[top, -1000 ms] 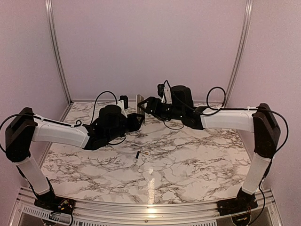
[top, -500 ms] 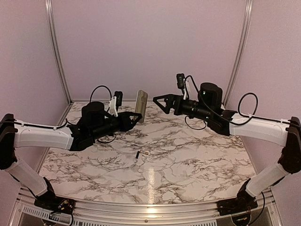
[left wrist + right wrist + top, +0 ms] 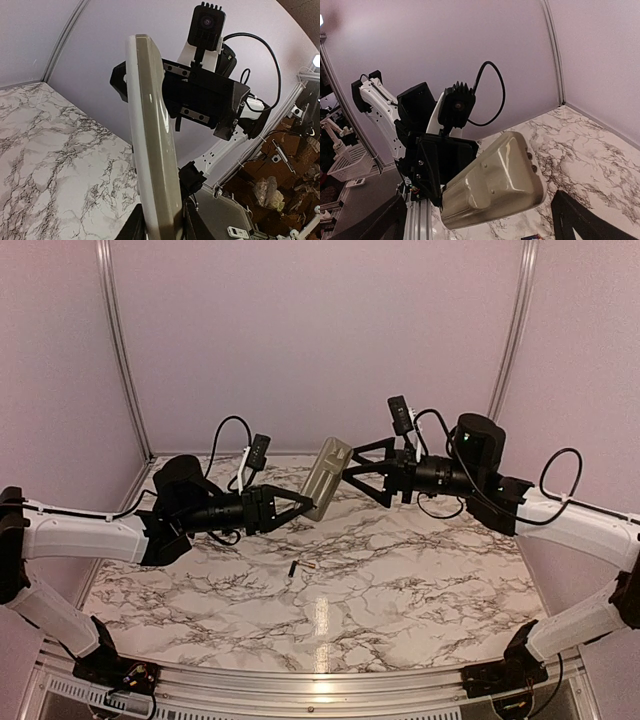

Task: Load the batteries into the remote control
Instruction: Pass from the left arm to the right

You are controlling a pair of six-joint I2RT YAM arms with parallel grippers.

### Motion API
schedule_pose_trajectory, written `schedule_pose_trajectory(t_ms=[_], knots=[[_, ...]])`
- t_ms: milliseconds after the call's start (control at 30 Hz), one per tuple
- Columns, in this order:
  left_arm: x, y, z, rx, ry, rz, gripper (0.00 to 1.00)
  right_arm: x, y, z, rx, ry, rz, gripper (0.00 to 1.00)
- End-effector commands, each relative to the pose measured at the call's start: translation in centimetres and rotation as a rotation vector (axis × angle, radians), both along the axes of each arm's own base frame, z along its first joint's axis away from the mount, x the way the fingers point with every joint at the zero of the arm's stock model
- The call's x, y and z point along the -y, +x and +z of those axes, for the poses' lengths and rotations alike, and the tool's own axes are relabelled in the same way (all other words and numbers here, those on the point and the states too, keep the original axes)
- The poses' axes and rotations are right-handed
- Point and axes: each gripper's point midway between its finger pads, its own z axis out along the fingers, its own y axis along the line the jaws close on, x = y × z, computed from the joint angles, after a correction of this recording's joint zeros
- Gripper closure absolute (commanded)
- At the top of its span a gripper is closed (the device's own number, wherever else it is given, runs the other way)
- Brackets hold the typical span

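Remote: the slim rectangular remote control, white-faced and grey-tan-backed, is up in the air and tilted, well clear of the marbled white surface.
Left gripper: the left gripper is clenched on the remote's lower end and turns its grey-tan back toward the other arm. That reads as a presenting hold, so the battery side can be worked.
Right gripper: the right gripper hangs just beside the remote's upper end, jaws spread wide, grasping nothing. In its wrist view the back face sits squarely between its fingers.
Batteries: the tiny thin dark batteries lie on the surface below the remote, toward the arm bases and well apart from it.
Cover: from the right wrist the remote's back looks contoured, but I cannot tell whether the recess is open.
Stage: early, by my reckoning, with nothing loaded yet.
Next: likely a handover or a cover removal. The risk is the remote twisting in its one-end hold when pushed.
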Motion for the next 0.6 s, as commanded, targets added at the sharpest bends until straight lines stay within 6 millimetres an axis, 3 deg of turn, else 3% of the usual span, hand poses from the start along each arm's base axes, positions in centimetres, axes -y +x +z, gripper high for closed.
schedule_pose_trajectory(t_ms=[0,167,567], knots=[[-0.5,-2.9,1.6,0.056,-0.075,-0.143,0.99,-0.2,-2.7,1.0,-0.035,0.047,0.164,0.01],[-0.3,-3.4,1.6,0.045,-0.088,-0.182,0.99,-0.5,-3.4,1.6,-0.093,0.091,0.226,0.06],[0.7,-3.3,0.8,0.029,-0.070,-0.199,1.00,-1.2,-2.6,1.0,-0.210,0.106,0.227,0.27]])
